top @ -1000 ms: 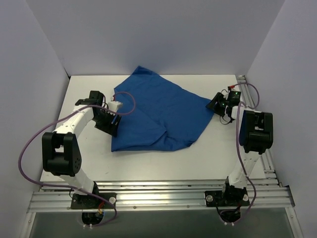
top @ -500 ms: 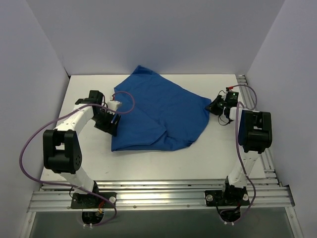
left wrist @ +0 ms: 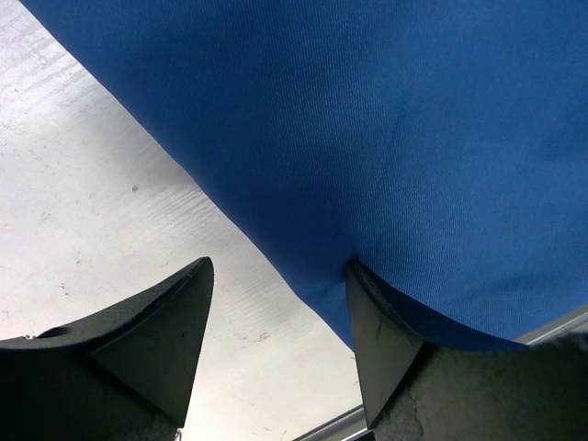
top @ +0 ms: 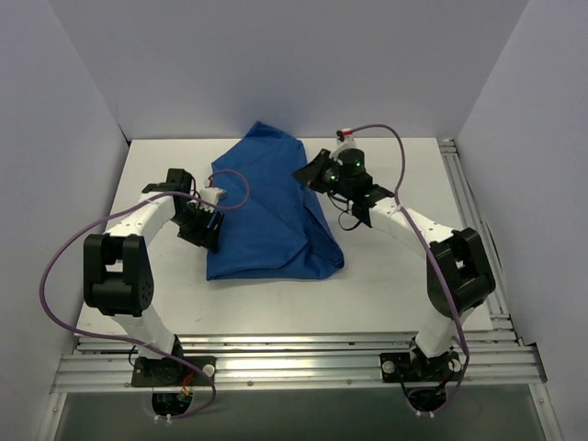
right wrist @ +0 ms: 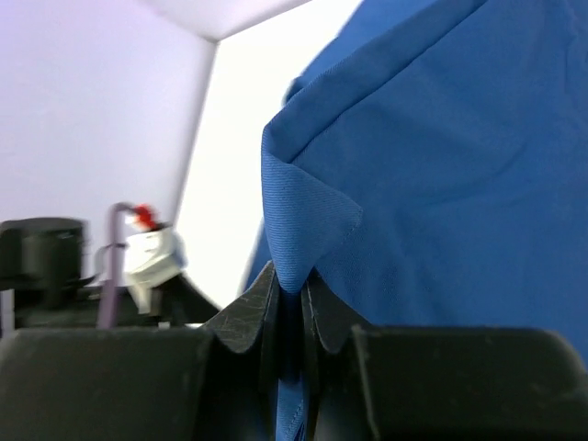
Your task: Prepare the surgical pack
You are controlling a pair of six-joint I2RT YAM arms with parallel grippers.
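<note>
Top view, change: the right hand (top: pixel 312 173) has swung in from the right side of the worktop (top: pixel 386 285), taking the right corner of the drape (top: pixel 266 220) with it. The cloth that reached out to the right is now doubled over the middle.
Top view, meaning: this looks like one flap of the wrap being folded in; the fold is carried but not yet laid down. Nothing of the pack's contents shows.
Top view, drape: on the worktop's middle, a little to the left, in a narrower heap.
Top view, right arm: stretched forward and to its left, hand over the far-centre of the cloth.
Top view, left arm: bent, unmoved, left hand (top: pixel 209 237) at the drape's left edge.
Left wrist view: the jaws stand wide and low over the worktop, straddling the drape's edge. One finger (left wrist: pixel 386 349) touches the cloth; nothing is pinched.
Right wrist view: the jaws are closed tight on a folded point of drape, which stands up just above the fingertips. The rest of the cloth lies beyond.
</note>
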